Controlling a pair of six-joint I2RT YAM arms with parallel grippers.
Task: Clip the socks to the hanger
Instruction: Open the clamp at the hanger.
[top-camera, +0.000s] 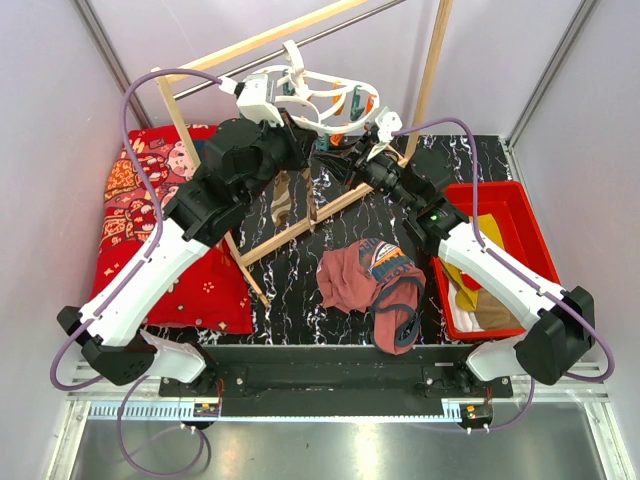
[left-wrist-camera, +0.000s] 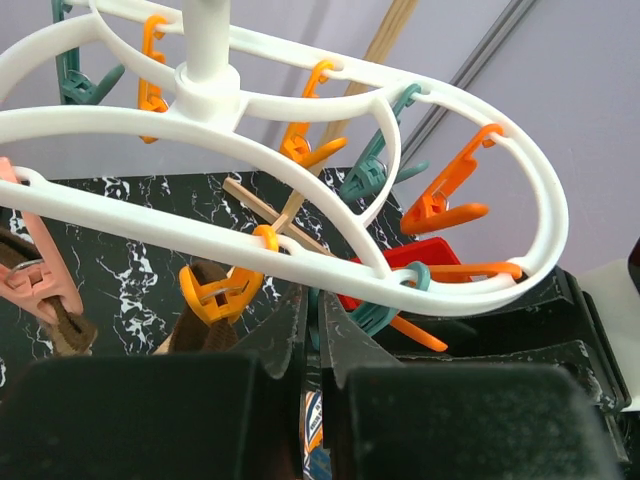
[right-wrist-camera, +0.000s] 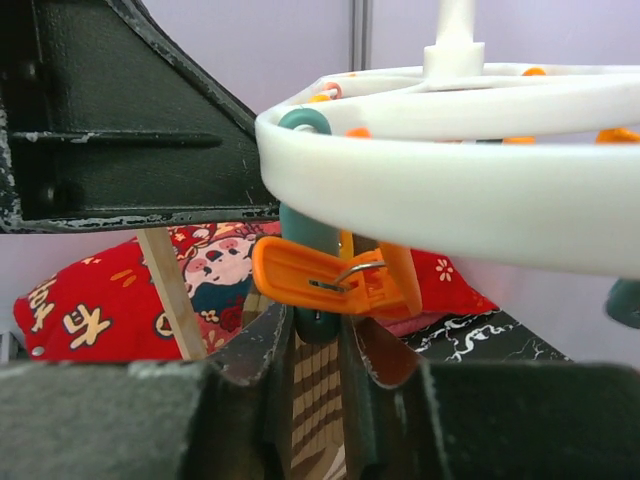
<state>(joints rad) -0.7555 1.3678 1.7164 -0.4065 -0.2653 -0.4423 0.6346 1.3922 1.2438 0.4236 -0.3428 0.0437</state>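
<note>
- Hanger (top-camera: 303, 97): hangs from the wooden rack's rail at the far side of the table (top-camera: 290, 290), with both arms raised to it.
- Left gripper (left-wrist-camera: 313, 300): jaws fully closed and holding nothing. The tips sit just under the near side of the hanger's outer ring.
- Right gripper (right-wrist-camera: 315, 330): jaws drawn in narrow on the end of a teal peg, with a brown-and-tan striped sock (right-wrist-camera: 315, 400) behind it. The tips sit directly beneath an orange peg (right-wrist-camera: 320, 285) on the ring.
- Work done: the overhead view shows a brown striped length (top-camera: 283, 200) hanging below the hanger, under the left arm. The left wrist view shows brown fabric under a pink peg (left-wrist-camera: 30, 275). At least one sock therefore appears to be on a peg. It cannot be told whether this is the same sock as the one behind the right gripper.
- Work in hand: judged to be working the teal peg. No view shows the teal peg's bite on any fabric.
- Work left: mustard-yellow socks (top-camera: 465, 285) lie in the red bin (top-camera: 490, 190) at the right, unclipped. Most pegs in view hang empty.
- Estimate: early in the task, with most socks not yet hung.
- Not part of the task: the rust-maroon garment (top-camera: 350, 275) lies heaped on the table.
</note>
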